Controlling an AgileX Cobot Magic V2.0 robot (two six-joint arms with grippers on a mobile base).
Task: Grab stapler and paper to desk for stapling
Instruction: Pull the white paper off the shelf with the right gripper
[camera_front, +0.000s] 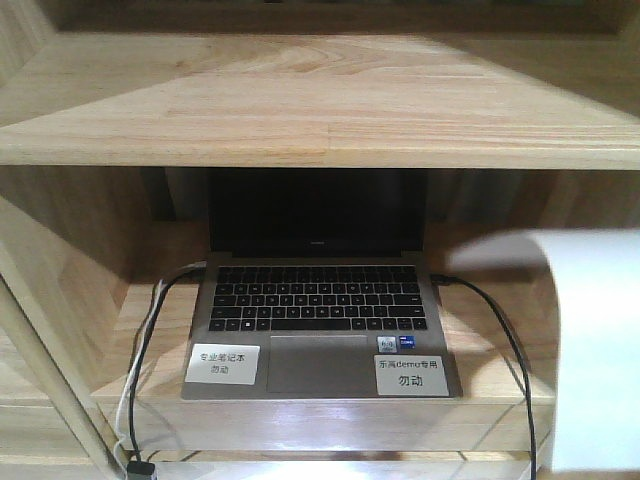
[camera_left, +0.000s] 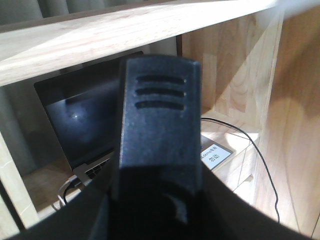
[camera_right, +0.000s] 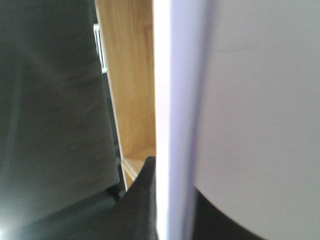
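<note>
The black stapler (camera_left: 157, 115) stands upright in my left gripper (camera_left: 160, 205), which is shut on its lower part; three grooves show near its top end. Its orange patch and metal strip are hidden. The white paper (camera_right: 240, 100) runs up between the black fingers (camera_right: 142, 200) of my right gripper (camera_right: 172, 210), which is shut on its edge. In the front view the paper (camera_front: 595, 350) hangs curved at the far right; neither gripper shows there. The desk with the monitor is out of view.
I face light wooden shelves (camera_front: 320, 110). An open laptop (camera_front: 318, 310) with two white labels sits on the lower shelf (camera_front: 330, 420), with black cables (camera_front: 500, 320) on both sides. It also shows in the left wrist view (camera_left: 80, 125).
</note>
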